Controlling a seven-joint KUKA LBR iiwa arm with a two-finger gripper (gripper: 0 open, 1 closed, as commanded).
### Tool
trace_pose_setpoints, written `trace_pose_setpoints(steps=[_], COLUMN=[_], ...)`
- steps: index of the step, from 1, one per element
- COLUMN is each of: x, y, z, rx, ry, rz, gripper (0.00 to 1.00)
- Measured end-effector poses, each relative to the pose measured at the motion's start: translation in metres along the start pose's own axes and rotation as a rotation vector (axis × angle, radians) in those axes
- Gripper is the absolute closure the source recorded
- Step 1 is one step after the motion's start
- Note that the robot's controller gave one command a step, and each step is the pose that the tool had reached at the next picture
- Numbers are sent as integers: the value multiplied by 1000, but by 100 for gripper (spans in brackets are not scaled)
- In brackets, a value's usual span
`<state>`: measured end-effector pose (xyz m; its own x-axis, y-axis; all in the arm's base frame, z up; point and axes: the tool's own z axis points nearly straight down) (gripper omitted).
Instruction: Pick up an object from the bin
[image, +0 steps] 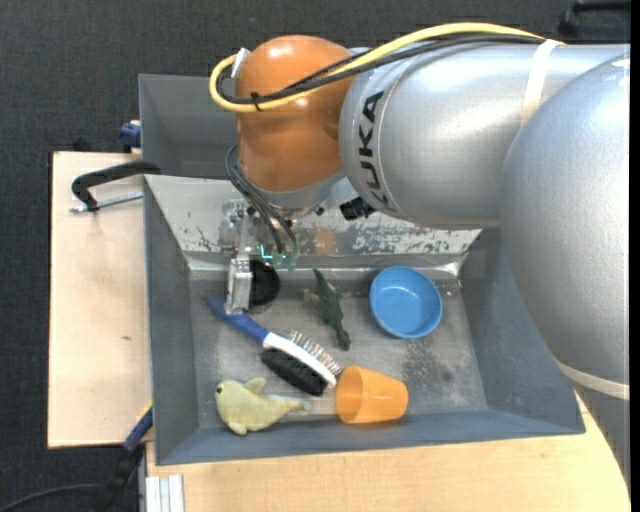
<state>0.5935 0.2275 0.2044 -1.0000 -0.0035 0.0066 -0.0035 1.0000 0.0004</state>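
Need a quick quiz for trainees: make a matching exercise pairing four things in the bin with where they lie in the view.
Things:
1 blue bowl
2 orange cup
3 yellow plush toy
4 green toy lizard

Places:
A lower left corner of the floor
B middle of the floor
C upper right of the floor
D lower edge, lying on its side

Pairs: 1-C; 2-D; 3-A; 4-B

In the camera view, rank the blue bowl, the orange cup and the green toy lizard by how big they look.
Largest: blue bowl and orange cup look about alike, so I won't rank those two.
Smallest: green toy lizard, clearly.
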Motion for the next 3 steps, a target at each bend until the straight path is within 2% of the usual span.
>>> trace_pose_setpoints(steps=[1,2,3], x=[-10,74,88], y=[-54,-45,-90], z=[116,103,101], rx=[-5,-3,0], ry=[-19,-7,-5], rz=[-52,48,181], gripper=[0,0,0])
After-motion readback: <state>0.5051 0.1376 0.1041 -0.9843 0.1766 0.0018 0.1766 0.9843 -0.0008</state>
